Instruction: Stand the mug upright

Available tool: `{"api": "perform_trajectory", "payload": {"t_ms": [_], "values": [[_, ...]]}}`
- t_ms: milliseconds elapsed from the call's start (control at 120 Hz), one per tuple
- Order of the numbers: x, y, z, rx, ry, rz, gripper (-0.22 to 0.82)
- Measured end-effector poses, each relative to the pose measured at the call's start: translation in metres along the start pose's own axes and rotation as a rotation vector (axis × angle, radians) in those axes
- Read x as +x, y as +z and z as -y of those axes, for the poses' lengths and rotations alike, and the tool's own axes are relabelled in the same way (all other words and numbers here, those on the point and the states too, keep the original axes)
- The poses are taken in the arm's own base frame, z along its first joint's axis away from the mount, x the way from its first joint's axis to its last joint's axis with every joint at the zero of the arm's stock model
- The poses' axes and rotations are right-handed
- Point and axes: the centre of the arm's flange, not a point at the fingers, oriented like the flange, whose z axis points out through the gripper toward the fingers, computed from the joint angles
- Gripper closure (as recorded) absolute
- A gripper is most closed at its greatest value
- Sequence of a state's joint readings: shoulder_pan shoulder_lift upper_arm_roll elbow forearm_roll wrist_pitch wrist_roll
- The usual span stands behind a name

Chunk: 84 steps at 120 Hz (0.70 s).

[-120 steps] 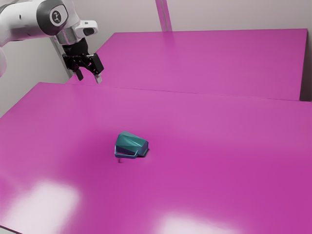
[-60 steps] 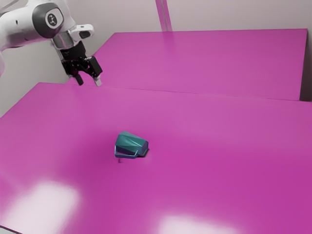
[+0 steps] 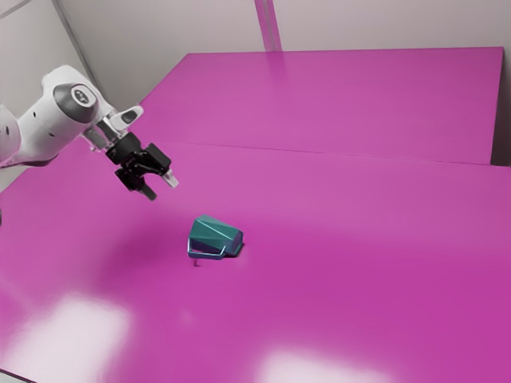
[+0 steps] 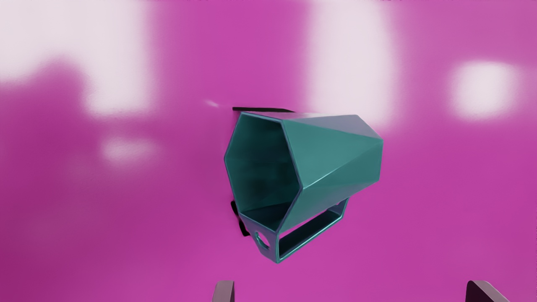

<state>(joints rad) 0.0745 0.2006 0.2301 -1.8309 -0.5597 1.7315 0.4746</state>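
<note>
Open, empty gripper hangs at ten o'clock from the sideways mug, exterior view; an off-centre touch could roll it.

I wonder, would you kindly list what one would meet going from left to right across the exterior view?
Black hand → teal mug lying on its side → pink strip on the back wall.
</note>
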Motion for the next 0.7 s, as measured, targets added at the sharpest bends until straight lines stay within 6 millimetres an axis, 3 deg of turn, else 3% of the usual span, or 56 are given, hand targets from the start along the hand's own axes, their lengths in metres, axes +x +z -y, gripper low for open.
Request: {"api": "perform_trajectory", "payload": {"t_ms": [350,700], "values": [[0.008,0.075,0.048,-0.198,-0.006,-0.039,0.0],[0.003,0.121,0.038,-0.326,0.076,-0.046,0.0]]}}
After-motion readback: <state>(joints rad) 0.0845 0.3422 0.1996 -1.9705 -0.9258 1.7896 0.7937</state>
